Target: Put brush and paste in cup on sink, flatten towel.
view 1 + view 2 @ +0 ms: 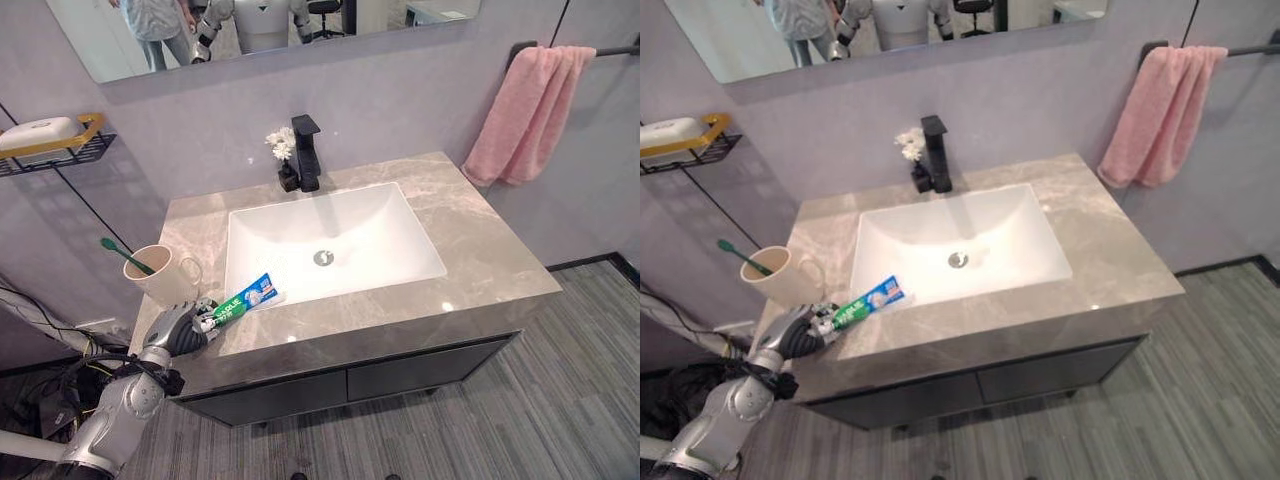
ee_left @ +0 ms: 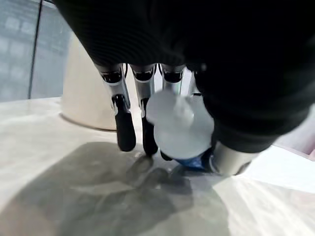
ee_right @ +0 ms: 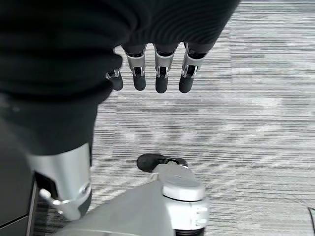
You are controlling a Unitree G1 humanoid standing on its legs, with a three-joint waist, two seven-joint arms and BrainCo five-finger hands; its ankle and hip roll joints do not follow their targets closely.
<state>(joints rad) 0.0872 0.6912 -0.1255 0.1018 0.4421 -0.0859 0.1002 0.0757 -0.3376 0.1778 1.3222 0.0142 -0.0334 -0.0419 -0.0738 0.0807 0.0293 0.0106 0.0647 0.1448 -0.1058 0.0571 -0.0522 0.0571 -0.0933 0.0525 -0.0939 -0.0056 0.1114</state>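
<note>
A green-and-blue toothpaste tube (image 1: 245, 298) lies on the grey counter (image 1: 480, 250) at the sink's front left corner. My left hand (image 1: 175, 328) is at its cap end, fingers curled round it; the left wrist view has the white cap (image 2: 179, 125) between fingers and thumb. A cream cup (image 1: 165, 275) stands just behind the hand, with a green toothbrush (image 1: 125, 255) in it. A pink towel (image 1: 525, 110) hangs bunched on a bar at the upper right. My right hand (image 3: 162, 73) hangs over the floor, fingers relaxed and holding nothing.
The white basin (image 1: 390, 215) takes up the counter's middle, with a black faucet (image 1: 305, 150) and small white flowers (image 1: 283, 143) behind it. A wall shelf with soap (image 1: 55, 140) is at the upper left. A mirror runs along the top.
</note>
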